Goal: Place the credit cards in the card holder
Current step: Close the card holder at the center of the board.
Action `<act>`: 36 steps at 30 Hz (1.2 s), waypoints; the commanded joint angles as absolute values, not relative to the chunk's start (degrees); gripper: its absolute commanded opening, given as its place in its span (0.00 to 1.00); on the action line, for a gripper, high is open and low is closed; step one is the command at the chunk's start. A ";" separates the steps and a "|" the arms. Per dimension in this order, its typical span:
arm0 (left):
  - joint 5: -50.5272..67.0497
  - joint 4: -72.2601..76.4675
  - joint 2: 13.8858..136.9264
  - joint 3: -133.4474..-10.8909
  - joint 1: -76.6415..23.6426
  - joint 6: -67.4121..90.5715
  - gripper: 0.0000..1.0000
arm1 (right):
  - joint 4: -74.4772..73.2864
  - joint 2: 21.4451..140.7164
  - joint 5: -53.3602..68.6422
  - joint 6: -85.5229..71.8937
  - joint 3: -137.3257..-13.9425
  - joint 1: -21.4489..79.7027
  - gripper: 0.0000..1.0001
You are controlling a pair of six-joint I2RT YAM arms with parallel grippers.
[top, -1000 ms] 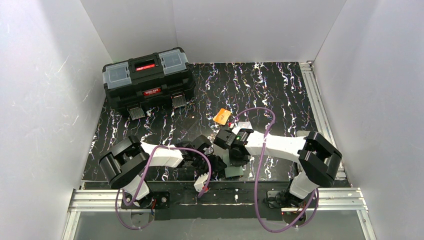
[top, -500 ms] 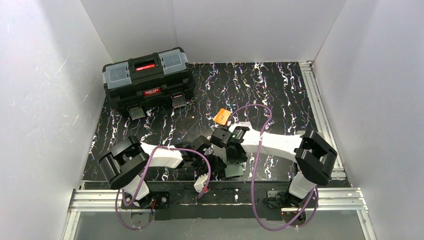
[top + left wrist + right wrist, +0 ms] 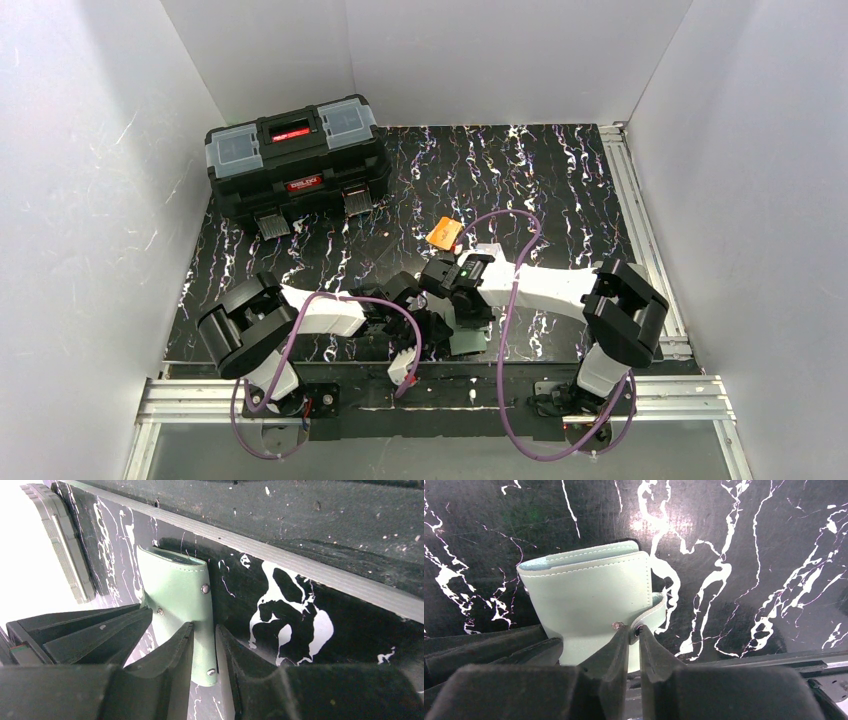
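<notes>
The mint-green card holder (image 3: pixel 468 344) lies flat at the table's near side, between both grippers. My left gripper (image 3: pixel 204 627) is shut on a green flap edge with a snap stud of the card holder (image 3: pixel 175 590). My right gripper (image 3: pixel 634 628) is pinched shut on the snap tab of the card holder (image 3: pixel 584 585), which is partly spread with its pale inner edge showing on top. In the top view the left gripper (image 3: pixel 435 325) and right gripper (image 3: pixel 458 318) meet over it. An orange credit card (image 3: pixel 444 234) lies flat on the table just beyond the right wrist.
A big black toolbox (image 3: pixel 295 160) stands at the far left of the black marbled table (image 3: pixel 560 190). An aluminium rail (image 3: pixel 310 570) runs along the near edge close to the card holder. White walls enclose three sides.
The right arm's wrist has slid left and a little nearer over the card holder. The left arm and the orange card have stayed put.
</notes>
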State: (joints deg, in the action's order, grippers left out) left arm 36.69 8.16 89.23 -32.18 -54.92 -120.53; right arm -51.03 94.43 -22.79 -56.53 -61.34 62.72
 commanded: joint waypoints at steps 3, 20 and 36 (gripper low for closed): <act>32.34 -4.09 91.75 -28.24 -55.36 -127.24 0.23 | -53.61 92.58 -26.02 -58.88 -62.35 63.07 0.16; 32.60 -4.50 91.72 -28.73 -55.88 -126.59 0.23 | -48.78 93.47 -21.17 -55.08 -60.89 63.21 0.01; 32.68 -4.48 91.93 -29.09 -56.25 -125.61 0.23 | -52.00 96.18 -22.62 -53.87 -62.09 63.19 0.01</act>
